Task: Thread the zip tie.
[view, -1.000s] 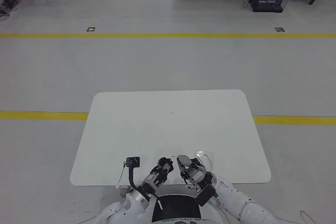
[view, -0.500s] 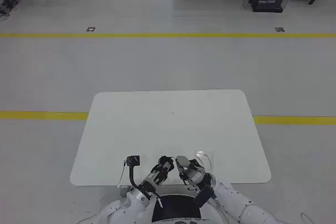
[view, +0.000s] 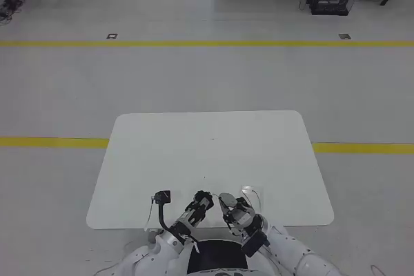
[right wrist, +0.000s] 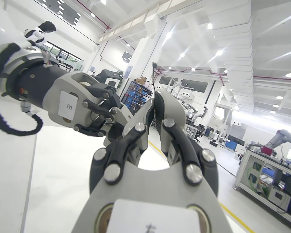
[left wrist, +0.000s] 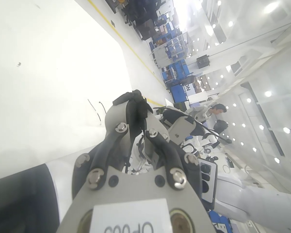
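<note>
Both grippers sit close together over the white table's (view: 159, 152) front edge. My right gripper (right wrist: 154, 103) is shut on a thin dark zip tie (right wrist: 154, 78), whose strip sticks straight out past the fingertips. In the top view this right gripper (view: 228, 203) lies beside my left gripper (view: 203, 202). The left gripper (left wrist: 135, 100) is shut, its black pads pressed together; I cannot tell whether anything is between them. From the right wrist view the left gripper (right wrist: 116, 113) sits just behind my right gripper's left finger, almost touching it.
A clear plastic bag (view: 251, 194) lies on the table beside the right gripper. Thin dark lines (left wrist: 95, 111) show on the tabletop past the left fingertips. A small black camera on a stalk (view: 163, 198) stands beside the left arm. Yellow floor lines (view: 207, 43) run behind.
Both grippers have stayed together near the front edge, with only slight shifts. Nothing was taken or let go.
</note>
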### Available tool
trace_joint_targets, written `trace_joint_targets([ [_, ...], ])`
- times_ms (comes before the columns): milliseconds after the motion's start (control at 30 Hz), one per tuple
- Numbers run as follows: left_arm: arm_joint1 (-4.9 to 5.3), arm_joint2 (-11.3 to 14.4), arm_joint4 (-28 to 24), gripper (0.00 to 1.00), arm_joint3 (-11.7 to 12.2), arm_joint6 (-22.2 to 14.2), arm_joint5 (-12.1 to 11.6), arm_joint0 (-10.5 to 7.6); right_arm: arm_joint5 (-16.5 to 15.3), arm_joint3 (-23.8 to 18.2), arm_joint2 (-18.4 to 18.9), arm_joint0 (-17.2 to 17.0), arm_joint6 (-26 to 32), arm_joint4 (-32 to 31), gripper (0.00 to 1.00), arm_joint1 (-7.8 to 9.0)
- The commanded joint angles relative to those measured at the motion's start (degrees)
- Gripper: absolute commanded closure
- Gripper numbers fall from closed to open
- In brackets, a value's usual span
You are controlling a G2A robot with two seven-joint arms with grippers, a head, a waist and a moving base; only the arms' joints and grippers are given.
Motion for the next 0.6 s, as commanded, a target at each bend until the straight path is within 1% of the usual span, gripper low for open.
trace_joint_targets([
  [0, 0.00, 0.00, -0.01, 1.00, -0.01, -0.13, -0.13, 0.01, -0.31, 0.16, 0.18, 0.03, 0.00, 0.08, 1.00, -0.10],
  [200, 0.00, 0.00, -0.01, 1.00, -0.01, -0.13, -0.13, 0.01, -1.19, 0.85, 0.57, 0.24, 0.00, 0.00, 1.00, -0.54],
  [567, 0.00, 0.00, -0.01, 1.00, -0.01, -0.13, -0.13, 0.01, -1.69, 2.19, 0.99, 0.37, 0.00, -0.16, 1.00, -1.32],
])
